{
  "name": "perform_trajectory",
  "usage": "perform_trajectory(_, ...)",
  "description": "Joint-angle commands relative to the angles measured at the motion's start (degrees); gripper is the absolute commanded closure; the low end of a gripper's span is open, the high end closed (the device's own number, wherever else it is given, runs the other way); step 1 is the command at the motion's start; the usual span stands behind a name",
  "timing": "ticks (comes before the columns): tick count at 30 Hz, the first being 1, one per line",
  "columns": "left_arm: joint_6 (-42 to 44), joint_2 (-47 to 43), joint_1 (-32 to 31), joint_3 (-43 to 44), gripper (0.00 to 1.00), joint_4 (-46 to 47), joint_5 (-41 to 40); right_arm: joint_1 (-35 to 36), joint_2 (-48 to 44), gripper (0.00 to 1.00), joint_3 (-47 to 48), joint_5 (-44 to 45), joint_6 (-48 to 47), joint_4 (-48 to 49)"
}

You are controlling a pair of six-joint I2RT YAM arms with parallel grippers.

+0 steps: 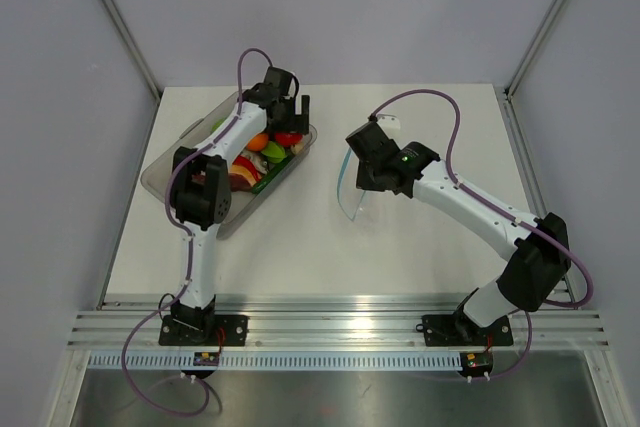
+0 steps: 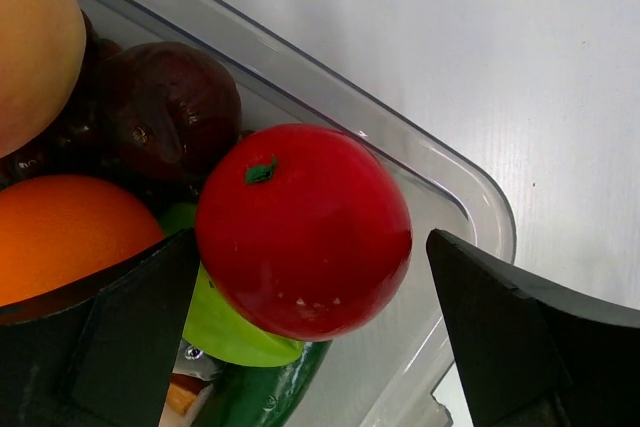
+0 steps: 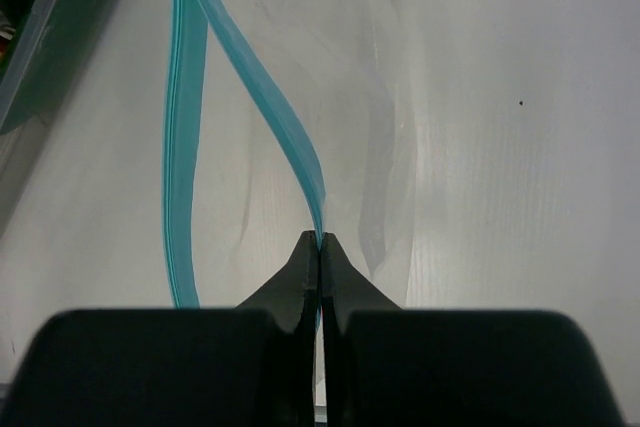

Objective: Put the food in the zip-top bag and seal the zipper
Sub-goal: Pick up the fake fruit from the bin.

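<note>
Your left gripper (image 1: 293, 115) is wide open and holds nothing. It hangs down into the clear tub (image 2: 470, 197). The round red toy (image 2: 305, 232) sits right in the gap between its two fingers. One finger is on each side, and neither looks like it is touching the toy. So the red toy is straight ahead of that gripper, and I think a squeeze is all it needs. The red toy is a ball, so it has no long side to line up with. It lies by the tub's corner, on top of a green piece (image 2: 235, 337). An orange one (image 2: 60, 237) and a dark purple one (image 2: 170, 107) are just beside it.

Your right gripper (image 3: 320, 247) is closed tight. It pinches one blue strip (image 3: 270, 117) of the bag (image 1: 352, 192) and holds it up, while the other strip hangs apart from it, also up off the table (image 1: 420, 247). That leaves the bag's mouth open. The bag sits to the right of the tub, near it but apart. Its blue edge runs from the near side to the far side, so I think the mouth faces the tub. The left arm is nearer the food, so it should carry the toy right to the bag.
</note>
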Motion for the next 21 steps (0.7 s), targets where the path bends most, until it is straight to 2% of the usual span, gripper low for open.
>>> perform_trajectory(1,1.03,0.53,0.10,2.45,0.01,2.33,-1.65,0.44,-1.72,1.00,0.21,-0.40,-0.22,1.81)
perform_trajectory(4,1.20,0.35,0.10,1.58,0.03,2.33,-1.92,0.44,-1.81,1.00,0.30,-0.31,-0.23,1.72)
perform_trajectory(7,1.55,-0.52,0.10,0.26,0.16,2.77,-1.92,0.44,-1.98,1.00,0.30,-0.31,-0.05,1.90)
perform_trajectory(8,1.56,-0.96,0.10,-0.27,0.24,2.95,-2.09,0.44,-1.98,1.00,0.30,-0.40,0.04,1.90)
perform_trajectory(12,1.91,-4.13,0.10,-2.73,0.37,4.00,-2.88,0.44,-2.24,1.00,-0.05,-0.49,0.30,1.90)
perform_trajectory(15,2.00,-7.55,0.02,-4.49,0.41,4.09,-3.23,0.44,-2.33,1.00,-0.22,-0.66,0.39,2.07)
perform_trajectory(21,1.82,-15.19,0.10,-9.05,0.42,4.80,-3.59,0.44,1.08,1.00,2.32,-1.28,-2.59,4.09)
